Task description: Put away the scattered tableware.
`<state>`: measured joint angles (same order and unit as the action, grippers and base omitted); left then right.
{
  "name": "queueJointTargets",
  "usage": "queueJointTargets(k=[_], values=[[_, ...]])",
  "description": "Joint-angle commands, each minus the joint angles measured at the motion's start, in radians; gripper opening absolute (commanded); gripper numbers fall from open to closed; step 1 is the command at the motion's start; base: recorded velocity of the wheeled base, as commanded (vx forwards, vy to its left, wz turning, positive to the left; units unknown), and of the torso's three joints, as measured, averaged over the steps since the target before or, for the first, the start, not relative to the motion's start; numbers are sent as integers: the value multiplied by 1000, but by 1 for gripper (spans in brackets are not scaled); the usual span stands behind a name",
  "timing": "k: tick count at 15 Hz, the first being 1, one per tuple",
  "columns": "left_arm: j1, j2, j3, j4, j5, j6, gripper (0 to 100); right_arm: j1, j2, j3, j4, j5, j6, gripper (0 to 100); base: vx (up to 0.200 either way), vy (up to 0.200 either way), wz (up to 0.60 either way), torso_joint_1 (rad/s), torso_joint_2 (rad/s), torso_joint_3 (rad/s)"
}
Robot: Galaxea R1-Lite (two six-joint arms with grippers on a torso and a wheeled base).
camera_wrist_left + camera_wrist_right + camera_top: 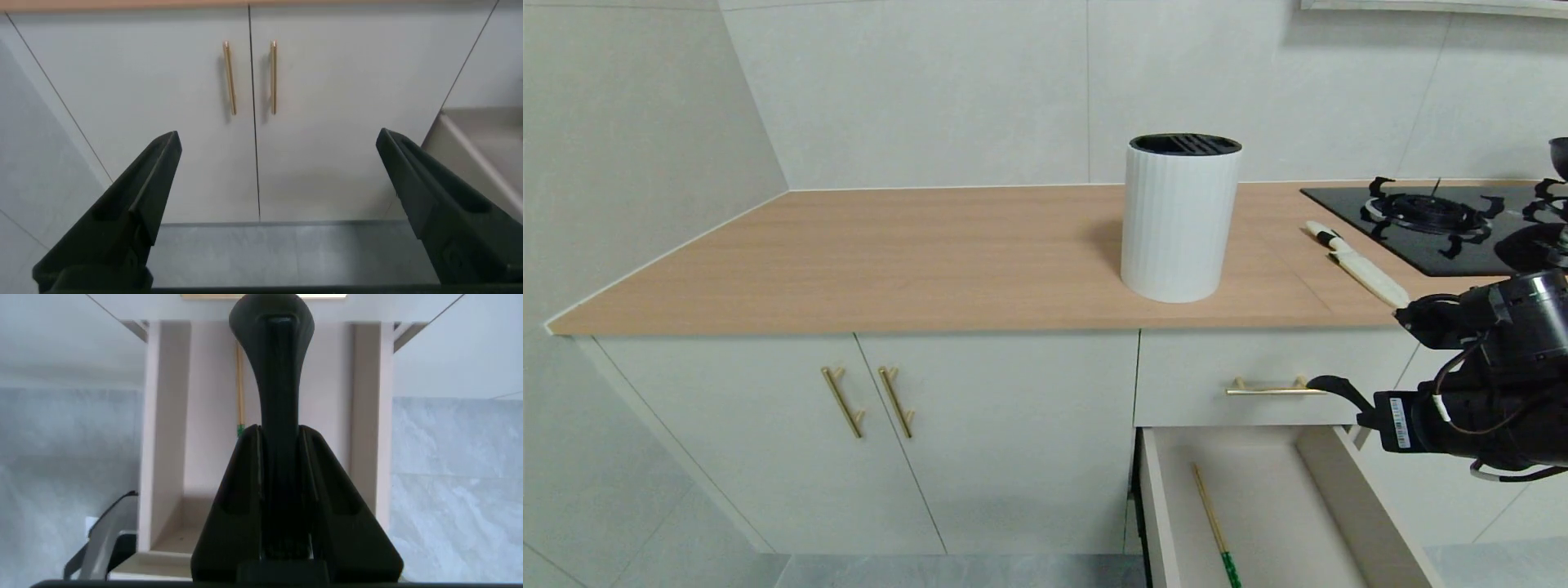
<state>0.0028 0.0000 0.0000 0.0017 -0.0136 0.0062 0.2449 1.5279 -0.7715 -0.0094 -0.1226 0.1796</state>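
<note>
Light wooden countertop [931,261] meets grey tiled walls; black gas hob [1429,220] at far right; white ribbed cylindrical holder with black slotted top [1180,220] stands upright; white knife with black band [1356,265] lies between holder and hob; open white drawer [1153,498] below contains one green-tipped wooden chopstick [1213,523]; right gripper [1330,384], fingers closed on a black object, hangs above the drawer; left gripper [274,212], fingers wide, faces white cabinet doors [327,122]

The right gripper [1321,382] is held angled downward, extended out from the right side, with jaws closed on a black object, while the left gripper [276,147] is held with jaws spread wide.
</note>
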Motion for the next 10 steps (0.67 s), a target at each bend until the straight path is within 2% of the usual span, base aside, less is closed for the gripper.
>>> queueJointTargets(k=[1,10], values=[[0,2,0,0,0,1,100,1,6,1,0,0,0,0,0,0,0,-188,491,295],[0,2,0,0,0,0,100,-1,5,3,0,0,0,0,0,0,0,-157,464,306]])
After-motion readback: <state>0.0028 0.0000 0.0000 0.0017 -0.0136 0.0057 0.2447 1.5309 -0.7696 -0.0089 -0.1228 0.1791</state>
